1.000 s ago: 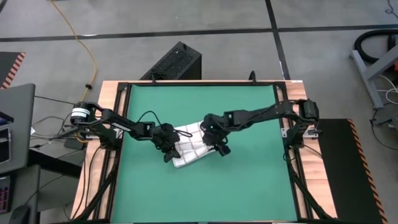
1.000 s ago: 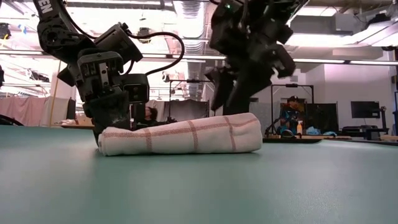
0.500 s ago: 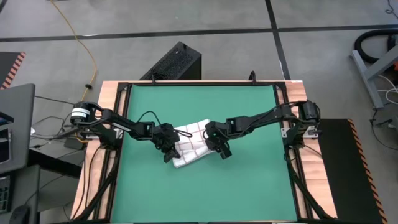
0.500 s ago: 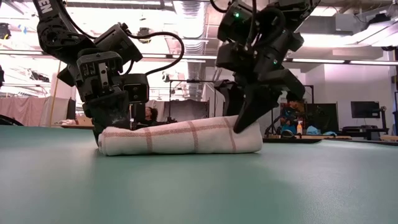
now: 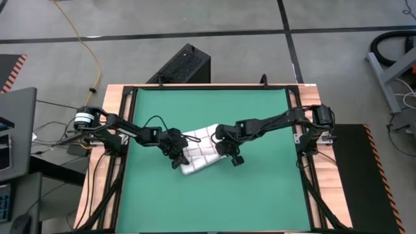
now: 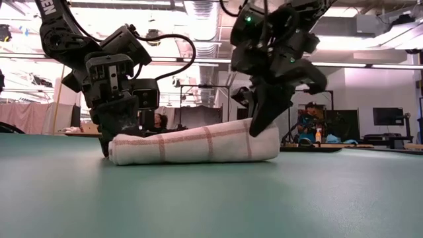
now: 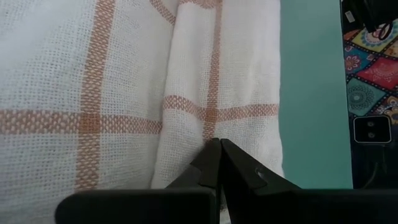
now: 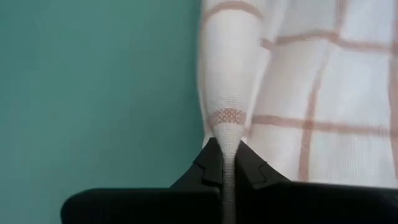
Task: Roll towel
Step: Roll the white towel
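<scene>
Mid-mat [image 5: 260, 195], my right gripper [image 8: 227, 163] pinches a towel [image 5: 198, 153] fold. My left gripper [image 7: 215, 163] sits closed against the roll's other end.

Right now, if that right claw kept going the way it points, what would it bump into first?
The right gripper already has its jaws pinched on a fold of the towel, so more towel comes first. Beneath that, probably the green mat; depth is unclear.

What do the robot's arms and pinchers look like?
Both arms are black and jointed, like thin metal limbs. The left arm has a looping black cable and white letters near its top in the low view. The right arm shows a small green light. The left gripper and the right gripper each end in two dark, pointed fingers.
</scene>
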